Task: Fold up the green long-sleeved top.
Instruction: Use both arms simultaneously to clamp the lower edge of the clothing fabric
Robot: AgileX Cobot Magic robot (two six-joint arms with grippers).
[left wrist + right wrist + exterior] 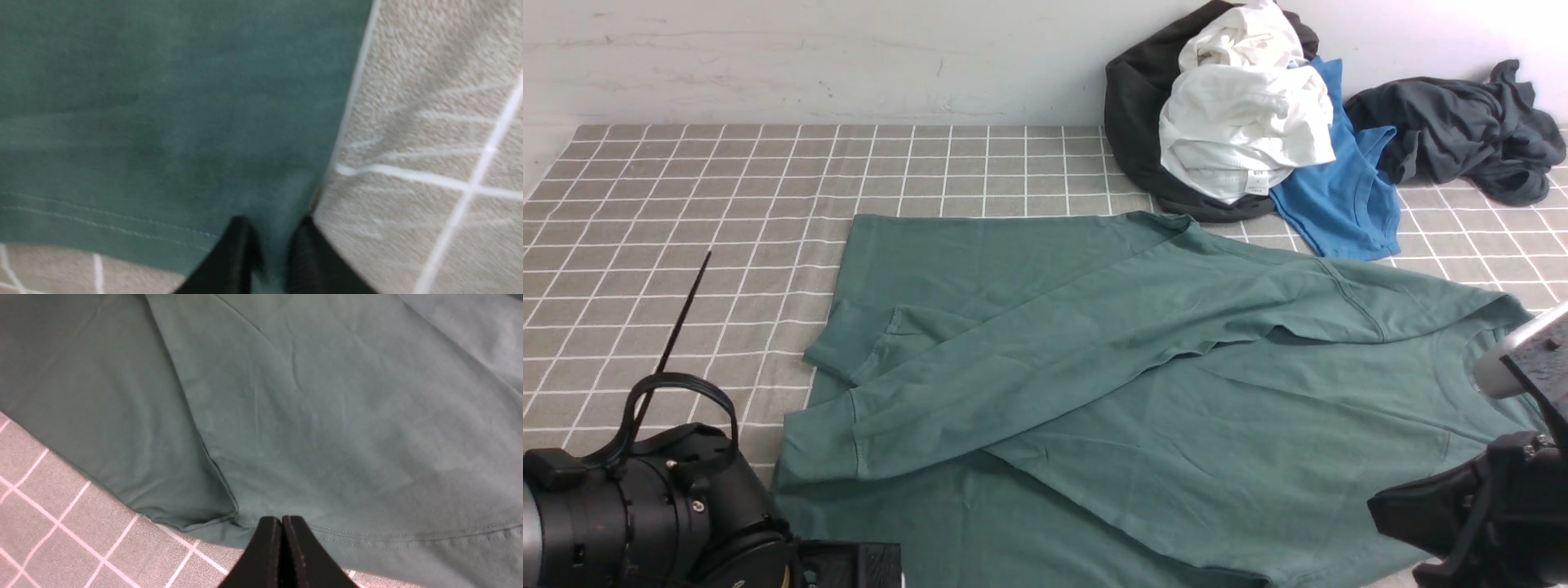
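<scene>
The green long-sleeved top [1143, 392] lies spread flat on the bench [686, 204], which is covered in a grey checked cloth. Both of its long sleeves are laid slantwise across its body.

The left gripper [271, 228] sits at a corner of the top, where the stitched hem meets the side edge. Its black fingers [237, 257] stand narrow, with a ridge of green cloth pinched between them. The rest of the top stretches away ahead of it and to one side. Bare checked cloth lies on its other side and just behind the hem. This wrist view is blurred.

The right gripper [282, 517] has its fingers pressed fully together, with no cloth seen between them. Its tips hover well above the top, and the stitching runs just ahead of them. A fold edge of the garment lies below it.

Well beyond both grippers, against the wall, are a black garment [1131, 114], a white garment [1241, 131], a blue T-shirt [1347, 204] and a dark grey garment [1462, 131].
</scene>
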